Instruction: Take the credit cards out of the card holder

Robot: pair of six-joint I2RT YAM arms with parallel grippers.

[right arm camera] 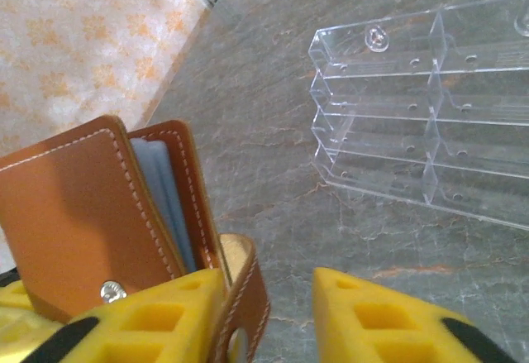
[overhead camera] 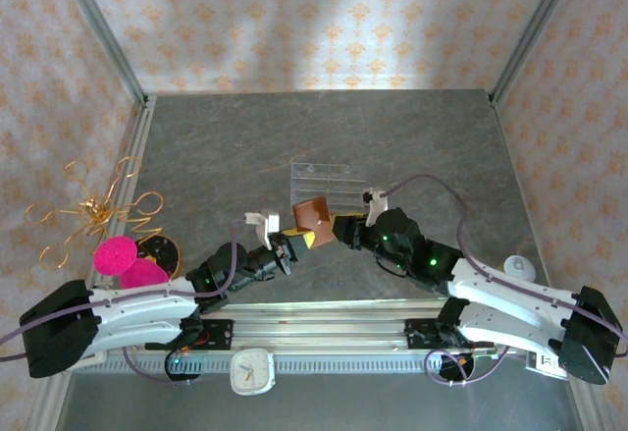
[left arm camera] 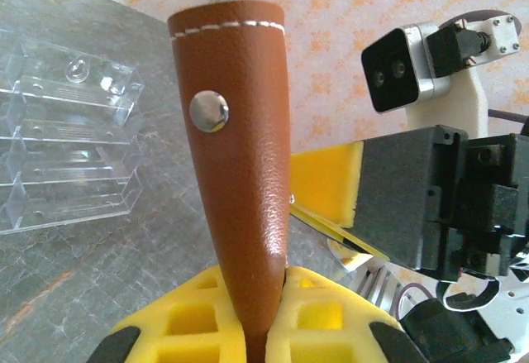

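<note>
Nearest us, on the near side of the card holder, we see 1 white clock (overhead camera: 252, 370) on the front rail between the 2 arm bases.

Left of the card holder: 2 pink balls (overhead camera: 116, 253) touching each other, and 1 gold wire ornament (overhead camera: 93, 213) just behind them. Well to its right: 1 white round object (overhead camera: 518, 267).

We count 1 card holder (left arm camera: 240, 164): brown leather, held upright off the table (overhead camera: 216, 156), with 1 metal snap showing on its outer face.

The left gripper (overhead camera: 294, 242) comes in from the holder's left. Its 2 yellow foam pads are clamped on the holder's lower end.

The right gripper (right arm camera: 269, 276) comes in from the holder's right. Its 2 yellow fingers are apart, with bare table showing in the gap. One finger (right arm camera: 149, 317) sits against the holder's flap, and the snap tab curls just beside it.

The holder is slightly open toward the right wrist camera, and a pale blue layer shows inside. We can't tell how many credit cards are in there.

Just beyond the holder: 1 clear tiered rack (right arm camera: 413, 115), lying flat on the table.
</note>
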